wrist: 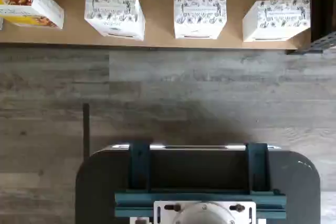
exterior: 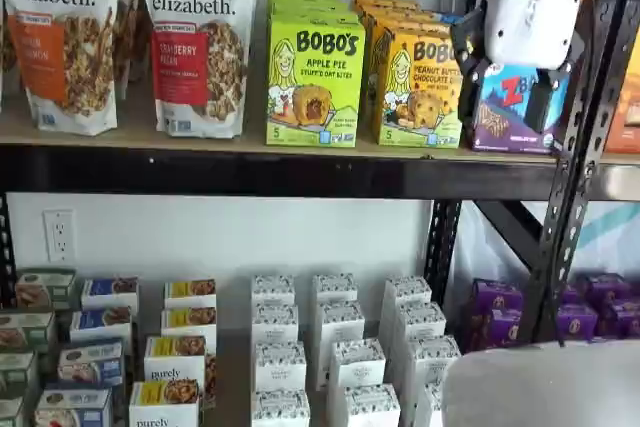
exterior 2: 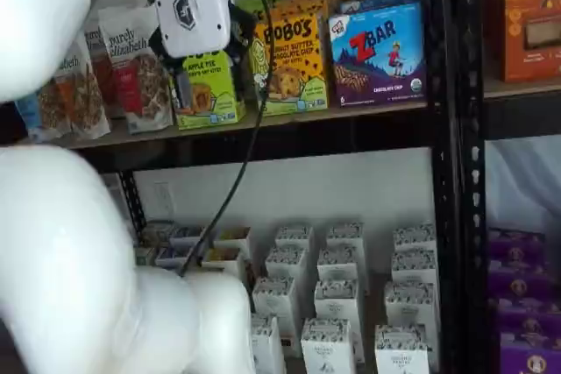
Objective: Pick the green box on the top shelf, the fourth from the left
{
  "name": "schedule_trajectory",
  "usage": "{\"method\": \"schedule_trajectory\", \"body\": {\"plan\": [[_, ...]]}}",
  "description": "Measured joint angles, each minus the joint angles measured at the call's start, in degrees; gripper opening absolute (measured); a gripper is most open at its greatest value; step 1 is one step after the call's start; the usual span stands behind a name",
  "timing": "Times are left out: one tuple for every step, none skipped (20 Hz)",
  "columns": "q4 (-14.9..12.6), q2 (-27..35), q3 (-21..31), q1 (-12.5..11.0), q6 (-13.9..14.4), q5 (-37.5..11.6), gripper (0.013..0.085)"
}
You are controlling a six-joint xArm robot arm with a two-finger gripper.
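Note:
The green box [exterior: 315, 77] is a lime-green Bobo's Apple Pie carton that stands upright on the top shelf [exterior: 250, 172], between a granola bag and a yellow-orange carton. In a shelf view my gripper [exterior: 505, 82] hangs to the right of it, in front of a blue ZBar carton, clear of the shelf. Its white body is up high and the black fingers [exterior: 466, 47] stand apart, open with nothing between them. In a shelf view the gripper [exterior 2: 210, 59] covers the upper part of the green box [exterior 2: 215, 94]. The wrist view shows neither the box nor the fingers.
A yellow-orange Bobo's carton [exterior: 420, 82] and the blue ZBar carton [exterior: 505, 117] stand right of the green box, and granola bags [exterior: 195, 42] stand to its left. A black upright [exterior: 575, 157] rises at the right. White patterned boxes [wrist: 199, 17] fill the lower shelf.

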Motion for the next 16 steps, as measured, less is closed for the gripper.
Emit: {"method": "schedule_trajectory", "body": {"plan": [[2.0, -1.0, 0.9, -2.0, -1.2, -1.5, 0.085], [4.2, -1.9, 1.8, -4.0, -2.3, -2.9, 0.085], [5.1, -2.3, 2.1, -4.7, -2.8, -3.5, 0.085], [5.4, -2.3, 2.1, -4.8, -2.9, -3.7, 0.085], [5.4, -2.3, 2.1, -4.8, -2.9, -3.7, 0.085], [5.4, -2.3, 2.1, -4.7, -2.8, -3.7, 0.085], [5.4, -2.3, 2.1, -4.5, -2.7, -3.7, 0.085], [5.3, -2.3, 2.2, -4.4, -2.6, -3.8, 0.085], [5.3, -2.3, 2.2, -4.2, -2.5, -3.9, 0.085], [5.3, -2.3, 2.3, -4.1, -2.4, -4.1, 0.085], [5.3, -2.3, 2.3, -3.9, -2.2, -4.3, 0.085], [5.2, -2.3, 2.4, -3.5, -1.9, -4.6, 0.085], [5.1, -2.4, 2.4, -3.1, -1.6, -5.0, 0.085], [4.8, -2.3, 2.4, -2.6, -1.2, -5.4, 0.085], [4.4, -2.3, 2.4, -1.9, -0.7, -6.0, 0.085], [4.2, -2.3, 2.5, -1.5, -0.4, -6.7, 0.085]]}}
